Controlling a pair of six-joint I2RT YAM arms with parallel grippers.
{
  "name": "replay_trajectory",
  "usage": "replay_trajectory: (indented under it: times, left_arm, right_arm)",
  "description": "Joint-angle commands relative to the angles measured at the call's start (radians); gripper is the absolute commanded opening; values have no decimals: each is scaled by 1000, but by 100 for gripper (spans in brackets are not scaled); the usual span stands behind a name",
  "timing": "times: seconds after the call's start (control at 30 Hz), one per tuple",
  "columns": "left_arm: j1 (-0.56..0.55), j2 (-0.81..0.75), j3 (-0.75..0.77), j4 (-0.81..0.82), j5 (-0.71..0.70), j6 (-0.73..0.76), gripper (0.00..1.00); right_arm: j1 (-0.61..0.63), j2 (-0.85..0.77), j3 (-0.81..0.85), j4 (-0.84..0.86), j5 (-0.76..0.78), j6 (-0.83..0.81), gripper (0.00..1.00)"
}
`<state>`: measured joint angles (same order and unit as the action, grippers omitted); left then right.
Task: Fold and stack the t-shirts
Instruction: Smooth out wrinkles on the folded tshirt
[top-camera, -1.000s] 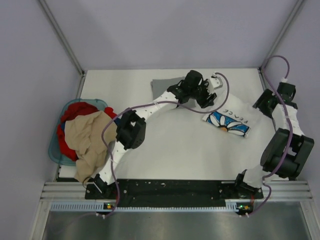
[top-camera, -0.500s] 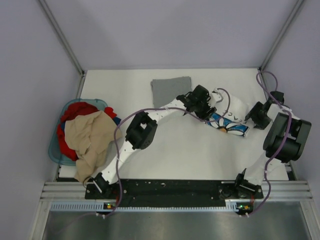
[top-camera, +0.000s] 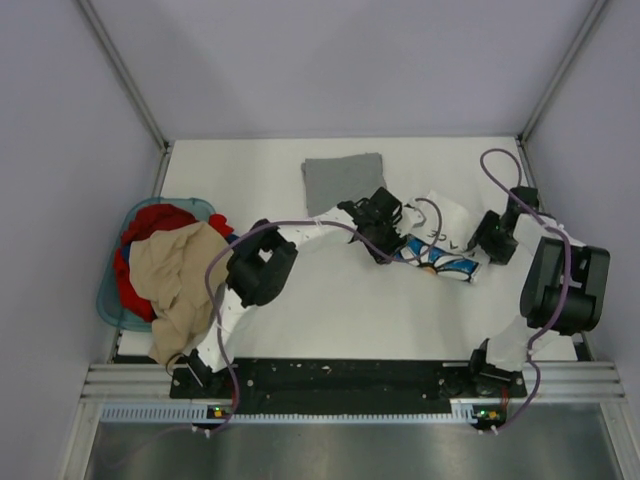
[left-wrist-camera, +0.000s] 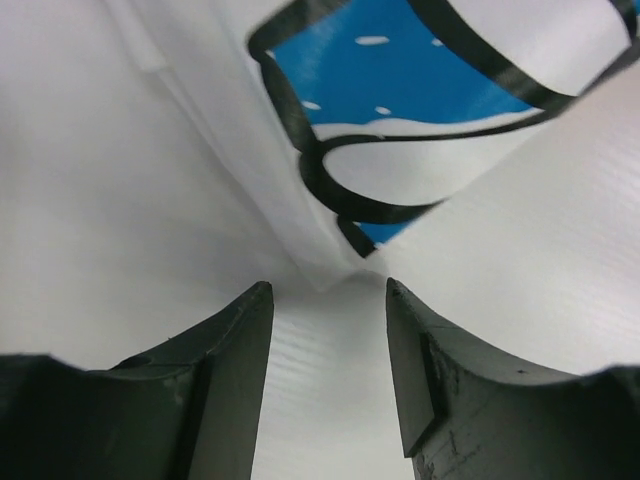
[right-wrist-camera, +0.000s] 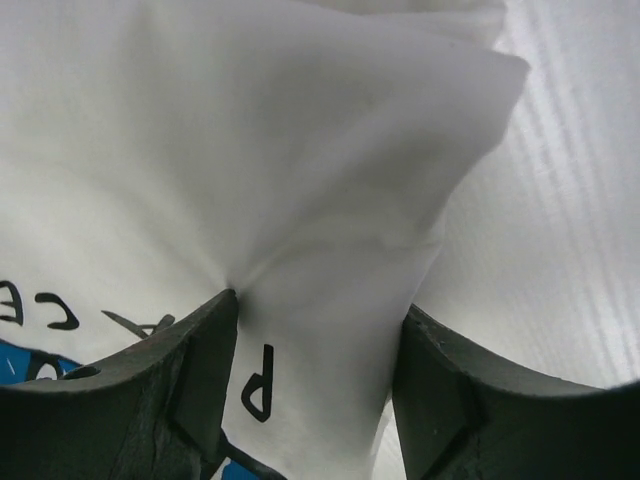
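Observation:
The white t-shirt (top-camera: 447, 222) with the blue daisy print lies bunched on the table right of centre. My left gripper (top-camera: 390, 245) is at its left end. In the left wrist view the gripper (left-wrist-camera: 325, 290) is open, and a corner of the shirt (left-wrist-camera: 420, 90) lies just beyond the tips, with bare table between the fingers. My right gripper (top-camera: 478, 245) is at the shirt's right end. In the right wrist view the gripper (right-wrist-camera: 320, 300) is open with the white cloth (right-wrist-camera: 250, 150) and its dark lettering between the fingers. The grey t-shirt (top-camera: 343, 180) lies folded at the back centre.
A teal basket (top-camera: 108, 300) at the left edge holds a pile of beige cloth (top-camera: 180, 275) and red cloth (top-camera: 155, 222). Purple cables loop over both arms. Metal frame posts rise at the table's back corners.
Both grippers have closed in on the white t-shirt from either side. The shirt has shifted left and toward the near edge and is more bunched than before.

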<state>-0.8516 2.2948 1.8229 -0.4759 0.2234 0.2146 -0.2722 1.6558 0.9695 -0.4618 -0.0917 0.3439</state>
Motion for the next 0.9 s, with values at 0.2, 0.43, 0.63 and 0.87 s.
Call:
replay_trajectory:
  times: [0.2,0.43,0.63,0.87]
  left_arm:
    - [-3,-427,-401,-150,232,104,51]
    - [164,-629,-485,-277,376,134,52]
    - [255,-545,-410,-66,320,-9,54]
    - [253,-266,-186,-20,206,-90,58]
  right_arm:
    - [229,-10,-49,-143,-180,-37,58]
    - [364,4,-91,-150,-175,-54,51]
    - [459,21,-92,-156,-171,-48,50]
    - [452,-59,-120,-117,-137,26,55]
